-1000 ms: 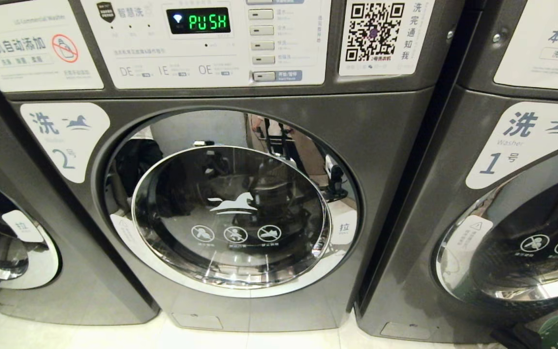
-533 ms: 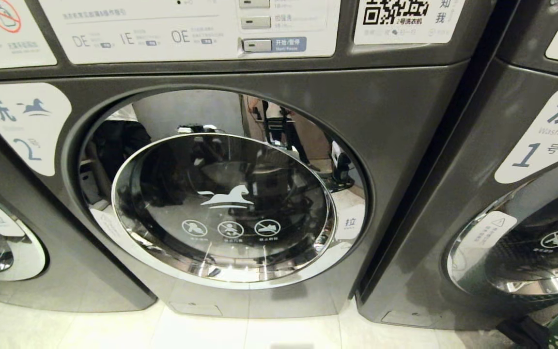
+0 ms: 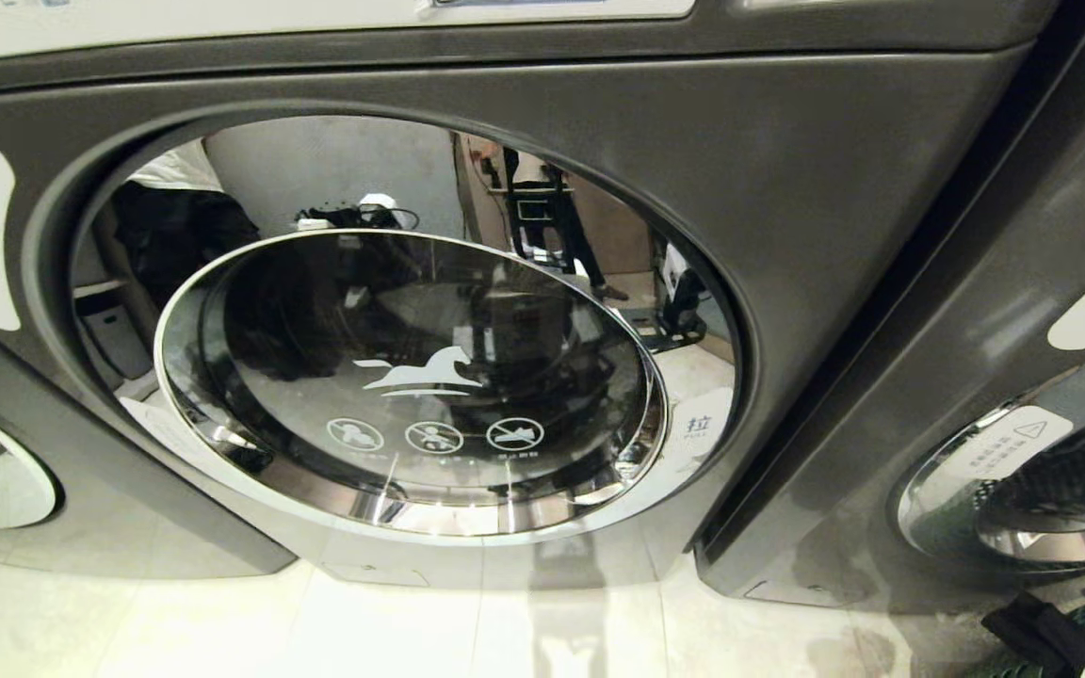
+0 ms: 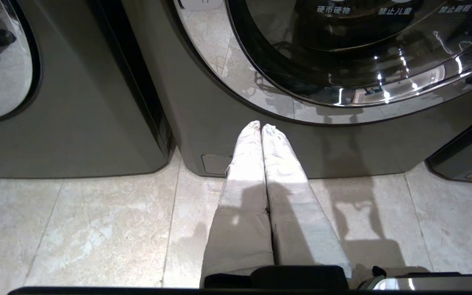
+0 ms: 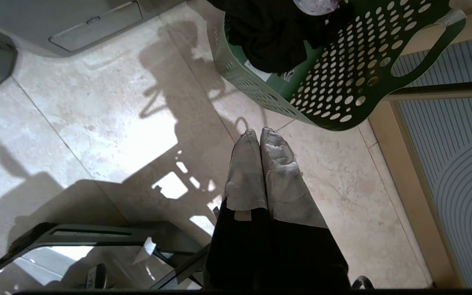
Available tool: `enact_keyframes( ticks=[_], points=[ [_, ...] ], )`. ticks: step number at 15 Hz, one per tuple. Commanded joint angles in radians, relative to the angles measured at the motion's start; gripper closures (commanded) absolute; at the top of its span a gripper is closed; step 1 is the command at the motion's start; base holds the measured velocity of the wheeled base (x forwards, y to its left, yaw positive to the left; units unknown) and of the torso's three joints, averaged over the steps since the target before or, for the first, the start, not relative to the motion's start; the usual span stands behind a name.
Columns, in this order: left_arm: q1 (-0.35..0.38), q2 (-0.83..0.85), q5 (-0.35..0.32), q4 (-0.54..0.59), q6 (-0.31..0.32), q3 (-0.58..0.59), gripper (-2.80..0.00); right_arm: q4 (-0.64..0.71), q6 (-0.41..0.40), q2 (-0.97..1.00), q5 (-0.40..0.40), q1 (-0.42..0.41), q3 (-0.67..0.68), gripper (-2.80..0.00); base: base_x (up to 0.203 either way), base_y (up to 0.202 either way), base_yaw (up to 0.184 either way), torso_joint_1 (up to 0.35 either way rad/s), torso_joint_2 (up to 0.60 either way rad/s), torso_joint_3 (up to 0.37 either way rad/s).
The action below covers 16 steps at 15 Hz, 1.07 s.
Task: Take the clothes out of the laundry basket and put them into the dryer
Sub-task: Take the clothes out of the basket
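The dark grey front-loading machine [image 3: 787,235] stood with its round chrome-rimmed glass door [image 3: 411,386] shut, a white horse emblem and three warning icons printed on the pane. A small white pull label [image 3: 699,426] sat at the door's right edge. A second grey machine [image 3: 995,377] stood just beside it on the right.

The left claw [image 4: 262,128], its two white-wrapped fingers [image 4: 248,164] pressed together and holding nothing, hung above the pale marble floor tiles [image 4: 76,229]. Just ahead of its tips was the base of the grey machine, with the lower chrome rim of the door above that.

The right claw [image 5: 259,133] was likewise closed and empty, fingers touching. Near its tips, slightly beyond and to one side, stood the green perforated plastic laundry basket [image 5: 342,82] on the floor, with a heap of black clothing [image 5: 277,37] inside. The basket's corner also showed at the lower right of the head view, beside the second machine.
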Motion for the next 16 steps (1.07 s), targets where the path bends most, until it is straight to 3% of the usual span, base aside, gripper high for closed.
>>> enact_keyframes(
  ticks=[1, 5, 9, 10, 12, 14, 16],
  points=[
    [-0.001, 0.000, 0.004, -0.001, -0.026, 0.000, 0.00, 0.001, 0.001, 0.017, -0.002, 0.000, 0.000, 0.00, 0.000, 0.000, 0.000, 0.002, 0.00, -0.098],
    [0.000, 0.000, 0.004, -0.001, -0.027, 0.000, 0.00, -0.008, -0.005, 0.098, 0.013, 0.001, 0.005, 0.00, 0.000, 0.000, 0.000, 0.001, 0.00, -0.029],
    [0.000, 0.000, 0.003, -0.001, -0.027, 0.000, 0.00, -0.153, 0.049, 0.337, 0.003, -0.042, -0.018, 0.00, 0.000, 0.000, 0.000, 0.000, 0.00, 0.000],
    [0.000, 0.000, 0.004, -0.001, -0.027, 0.000, 0.00, -0.169, 0.054, 0.374, 0.024, -0.114, -0.029, 0.00, 0.000, 0.000, 0.000, 0.000, 0.00, 0.000],
    [0.000, 0.000, 0.004, -0.001, -0.027, 0.000, 0.00, -0.183, 0.040, 0.463, 0.139, -0.300, -0.063, 0.00, 0.000, 0.000, 0.000, 0.000, 0.00, 0.000],
    [0.000, 0.000, 0.004, -0.001, -0.027, 0.000, 0.00, -0.194, -0.038, 0.558, 0.251, -0.505, -0.098, 0.00, 0.000, 0.000, 0.000, 0.000, 0.00, 0.000],
    [0.000, 0.000, 0.004, -0.001, -0.027, 0.000, 0.00, -0.233, -0.099, 0.693, 0.311, -0.634, -0.128, 0.00, 0.000, 0.000, 0.000, 0.000, 0.00, 0.000]
  ],
)
